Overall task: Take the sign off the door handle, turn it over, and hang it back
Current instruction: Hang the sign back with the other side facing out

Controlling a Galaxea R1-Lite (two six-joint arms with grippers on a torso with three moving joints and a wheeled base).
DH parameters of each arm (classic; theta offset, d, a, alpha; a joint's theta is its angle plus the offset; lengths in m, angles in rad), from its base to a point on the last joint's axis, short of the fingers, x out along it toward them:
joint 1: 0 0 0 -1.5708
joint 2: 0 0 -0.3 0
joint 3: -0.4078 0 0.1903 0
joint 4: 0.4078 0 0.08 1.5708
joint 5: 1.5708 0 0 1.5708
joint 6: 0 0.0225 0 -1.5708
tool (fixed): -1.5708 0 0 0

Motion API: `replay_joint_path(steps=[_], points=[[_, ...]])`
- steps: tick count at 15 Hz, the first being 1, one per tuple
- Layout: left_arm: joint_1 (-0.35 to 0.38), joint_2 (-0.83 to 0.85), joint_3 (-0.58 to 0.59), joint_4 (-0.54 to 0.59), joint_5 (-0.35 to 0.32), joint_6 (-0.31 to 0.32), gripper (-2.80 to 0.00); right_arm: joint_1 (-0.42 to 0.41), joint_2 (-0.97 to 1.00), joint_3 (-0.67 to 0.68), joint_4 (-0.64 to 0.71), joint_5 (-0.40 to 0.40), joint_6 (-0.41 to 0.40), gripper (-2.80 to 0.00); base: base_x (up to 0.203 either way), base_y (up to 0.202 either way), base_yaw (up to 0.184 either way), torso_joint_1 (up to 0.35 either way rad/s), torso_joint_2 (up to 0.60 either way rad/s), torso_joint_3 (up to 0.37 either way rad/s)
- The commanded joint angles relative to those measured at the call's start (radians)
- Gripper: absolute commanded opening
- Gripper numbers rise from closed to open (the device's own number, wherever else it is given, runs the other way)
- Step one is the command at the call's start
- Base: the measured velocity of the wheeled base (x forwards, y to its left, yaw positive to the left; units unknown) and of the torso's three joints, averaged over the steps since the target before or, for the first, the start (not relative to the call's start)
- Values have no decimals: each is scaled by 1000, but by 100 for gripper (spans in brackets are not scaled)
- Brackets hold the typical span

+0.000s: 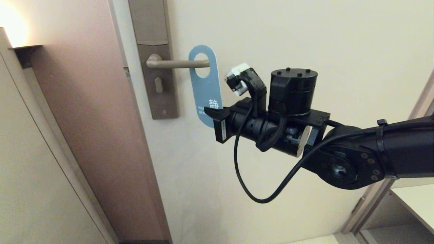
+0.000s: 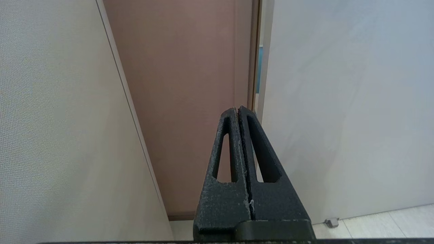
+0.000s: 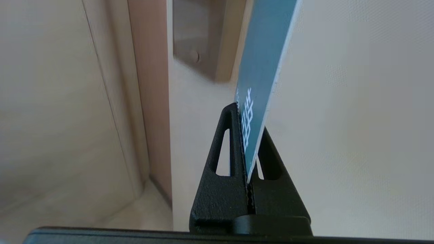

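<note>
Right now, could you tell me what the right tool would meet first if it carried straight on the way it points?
The right tool, shut on the blue sign, points toward the brown-grey backplate below the door handle. The backplate's lower end looks first in line, though depth is hard to judge.

Cream door (image 1: 271, 40), brownish frame (image 1: 84, 101), perhaps a lamp glow (image 1: 10, 23).

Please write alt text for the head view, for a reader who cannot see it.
The right gripper has its jaws shut on the lower end of the blue sign, whose oval hole is around the tip of the door handle on a cream door.
</note>
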Motion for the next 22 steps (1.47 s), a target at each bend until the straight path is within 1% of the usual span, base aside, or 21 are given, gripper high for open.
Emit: replay_joint_path(steps=[1,12,13,17,22], points=[[0,1,0,-1,0,0,-280,8,3,-1,14,2,-1,-280,0,0,0,0,0,0],[0,1,0,0,0,0,-280,36,11,-15,14,8,6,-280,0,0,0,0,0,0],[0,1,0,0,0,0,-280,38,11,-13,14,11,6,0,0,0,0,0,0,0],[0,1,0,0,0,0,-280,61,11,-8,14,10,6,0,0,0,0,0,0,0],[0,1,0,0,0,0,-280,62,1,14,14,8,5,0,0,0,0,0,0,0]])
